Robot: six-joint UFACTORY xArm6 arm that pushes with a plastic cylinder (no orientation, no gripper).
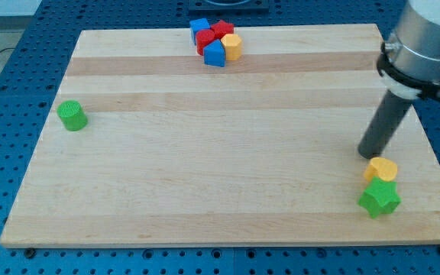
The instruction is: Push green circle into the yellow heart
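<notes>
- My tip (367, 153), the end effector, was a bare rod with no jaws and held nothing; it rested near the desk's (228, 191) right edge, just above the yellow heart (380, 169).
- A green star (379, 199) touched the heart toward the bottom-right corner.
- The green circle (72, 115) sat alone at the left edge, well apart, so a long push looked due.
- Red, blue and yellow blocks (216, 42) clustered at the top edge, clear of that path.

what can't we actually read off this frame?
- Camera view: blocks at the view's top, the cluster, overlap; rear blue and red shapes partly hidden.
- Arm housing is cut off by the top and right edges.
- Whether my tip touches the yellow heart: unclear.
</notes>
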